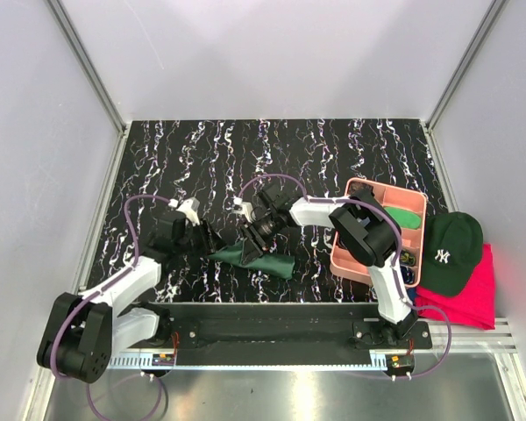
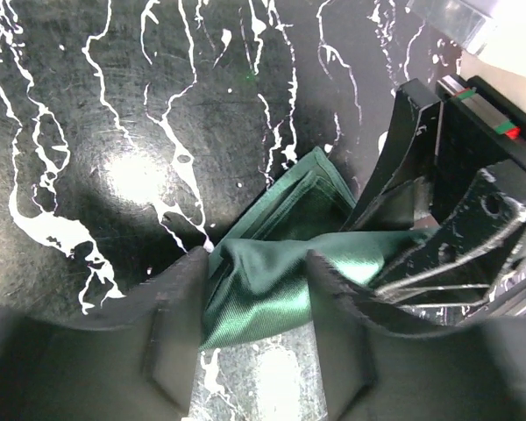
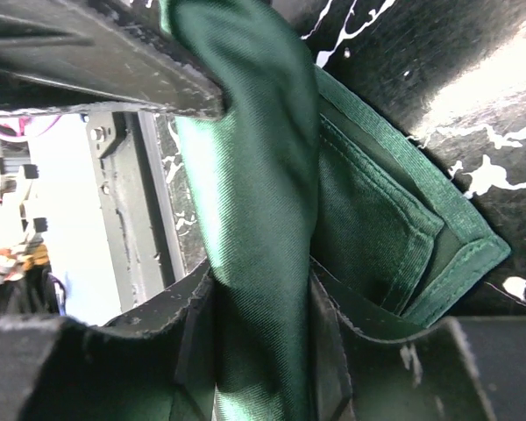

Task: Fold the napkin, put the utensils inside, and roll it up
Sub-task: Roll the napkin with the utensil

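The dark green napkin [image 1: 270, 262] lies bunched into a narrow bundle on the black marbled table, between the two arms. My left gripper [image 1: 212, 241] is at its left end. In the left wrist view the napkin [image 2: 263, 303] fills the gap between the fingertips of the left gripper [image 2: 256, 263] and touches both. My right gripper [image 1: 252, 246] holds the bundle from the right. In the right wrist view its fingers [image 3: 329, 351] pinch a thick fold of napkin [image 3: 254, 167] in the right gripper [image 3: 263, 294]. No utensils show in any view.
A pink tray [image 1: 344, 254] stands right of the napkin, with a bright green swatch [image 1: 403, 216] inside. A dark cap [image 1: 451, 250] rests on a pink-red cloth [image 1: 475, 298] at the far right. The two grippers are very close together.
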You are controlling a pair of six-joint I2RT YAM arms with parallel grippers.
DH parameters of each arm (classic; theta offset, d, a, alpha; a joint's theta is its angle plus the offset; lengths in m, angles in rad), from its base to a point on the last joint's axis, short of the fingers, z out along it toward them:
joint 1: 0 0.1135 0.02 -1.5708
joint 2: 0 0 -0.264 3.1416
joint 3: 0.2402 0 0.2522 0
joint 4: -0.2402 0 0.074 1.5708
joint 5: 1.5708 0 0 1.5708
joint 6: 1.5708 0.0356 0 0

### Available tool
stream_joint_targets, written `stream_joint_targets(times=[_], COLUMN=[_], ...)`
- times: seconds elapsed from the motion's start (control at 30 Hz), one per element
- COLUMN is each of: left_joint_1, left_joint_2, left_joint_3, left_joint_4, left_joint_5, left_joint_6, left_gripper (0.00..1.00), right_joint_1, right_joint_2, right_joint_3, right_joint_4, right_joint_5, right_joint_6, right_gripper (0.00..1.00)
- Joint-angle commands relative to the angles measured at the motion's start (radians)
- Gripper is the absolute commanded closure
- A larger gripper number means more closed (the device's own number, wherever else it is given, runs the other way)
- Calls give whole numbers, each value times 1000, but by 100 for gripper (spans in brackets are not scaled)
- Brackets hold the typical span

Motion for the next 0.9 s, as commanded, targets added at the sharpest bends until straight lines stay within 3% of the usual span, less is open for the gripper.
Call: stream_joint_targets(times=[0.0, 0.3, 0.7, 0.87], left_joint_1=[2, 3, 3, 3], left_joint_2=[25, 107, 216, 250], left_joint_3=[-1, 16, 88, 105], left_joint_4=[87, 93, 52, 46], left_joint_5=[20, 6, 16, 29], left_joint_6=[23, 23, 40, 37], left_gripper=[57, 67, 68, 69], right_joint_1=[-8, -10, -1, 97], right_joint_2=[38, -58, -284, -370], right_joint_3=[19, 27, -73, -174], right_joint_4=[-46, -49, 30, 115], right_joint_5=[30, 132, 385, 539], right_joint_6=[27, 45, -22, -128], right_gripper=[55, 30, 17, 6])
